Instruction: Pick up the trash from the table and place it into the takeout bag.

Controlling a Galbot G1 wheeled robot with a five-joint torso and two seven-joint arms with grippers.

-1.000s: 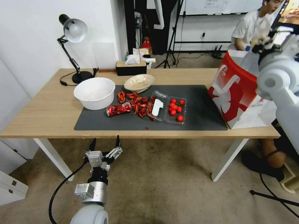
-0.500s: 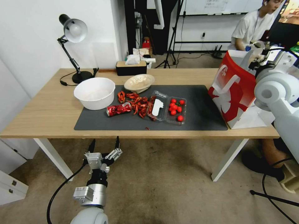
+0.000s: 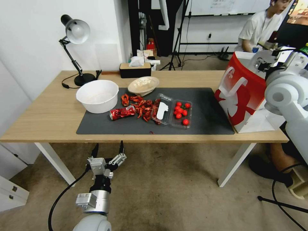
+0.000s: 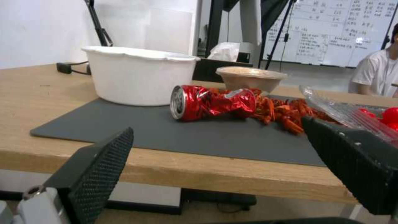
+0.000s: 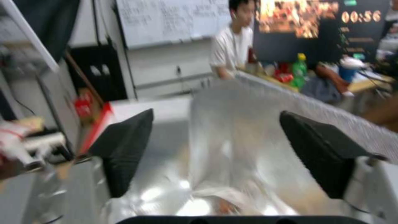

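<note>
Takeout bag (image 3: 243,93) beneath right gripper (image 5: 215,149), jaws spread wide, empty

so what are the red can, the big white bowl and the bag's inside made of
The crushed red can looks like thin metal: crumpled walls, shiny silver end. The white bowl seems matte foam or pulp, thick and dull with a wavy rim; I can't tell which. The takeout bag looks like paper outside, and its lining resembles reflective silver foil, creased and glinting.
</note>
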